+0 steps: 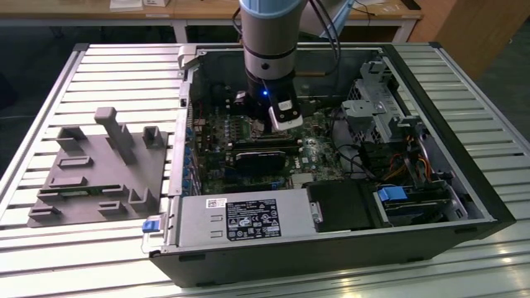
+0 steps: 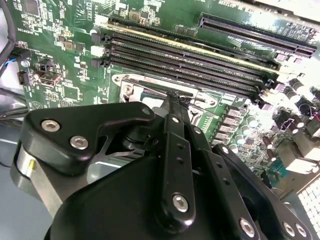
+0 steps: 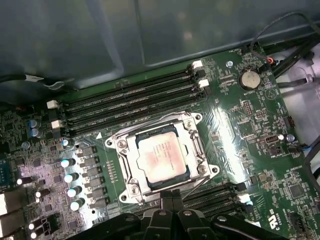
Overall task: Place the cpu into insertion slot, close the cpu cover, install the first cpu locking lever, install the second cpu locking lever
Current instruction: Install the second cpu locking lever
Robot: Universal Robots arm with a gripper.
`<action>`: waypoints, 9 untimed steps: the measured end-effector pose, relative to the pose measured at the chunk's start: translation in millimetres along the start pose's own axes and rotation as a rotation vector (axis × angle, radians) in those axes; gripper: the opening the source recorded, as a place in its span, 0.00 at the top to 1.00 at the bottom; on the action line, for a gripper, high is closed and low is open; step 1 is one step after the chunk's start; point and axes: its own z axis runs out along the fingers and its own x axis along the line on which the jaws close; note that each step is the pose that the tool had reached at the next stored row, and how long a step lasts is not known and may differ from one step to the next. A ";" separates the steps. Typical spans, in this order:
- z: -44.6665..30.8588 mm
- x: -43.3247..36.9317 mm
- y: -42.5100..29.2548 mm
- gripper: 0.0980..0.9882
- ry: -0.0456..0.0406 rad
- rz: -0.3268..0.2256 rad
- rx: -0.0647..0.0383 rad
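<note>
Fixture: at the exterior view's left I see a grey moulded fixture lying on the slatted table, just beside the open computer case and apart from the arm.
Power supply: along the case's near edge sits a silver power supply, with a black block beside it toward the exterior view's right.
Arm: the arm reaches straight down into the middle of the case, over the green motherboard.
Drive bay: at the exterior view's right a metal drive cage and loose cables crowd that side wall.
Gripper: I see the gripper in both wrist views, its black fingers drawn together with nothing between them, tips just beside the socket's edge.
Cpu: in the first wrist view the cpu lies flat in the insertion slot, silver-tan top showing.
Cpu cover: the cpu cover lies down around the chip.
Levers: I cannot tell whether they are latched.
View difference: the second wrist view has the gripper body hiding most of the socket; the first wrist view shows it whole.
Room: long memory slots run along one side of the socket, a row of capacitors along another, and a coin battery sits well apart.
</note>
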 end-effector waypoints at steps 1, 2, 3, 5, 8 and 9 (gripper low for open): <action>-0.1 -0.2 -0.6 1.00 0.0004 0.000 -0.001; -0.2 -0.6 -1.6 1.00 0.0011 0.000 -0.003; -0.4 -0.8 -2.8 1.00 0.0017 -0.001 -0.005; -0.8 -1.3 -5.2 1.00 0.0030 -0.002 -0.008; -1.3 -0.9 -8.5 1.00 0.0053 -0.006 -0.014; -1.4 -0.4 -9.6 1.00 0.0062 -0.008 -0.016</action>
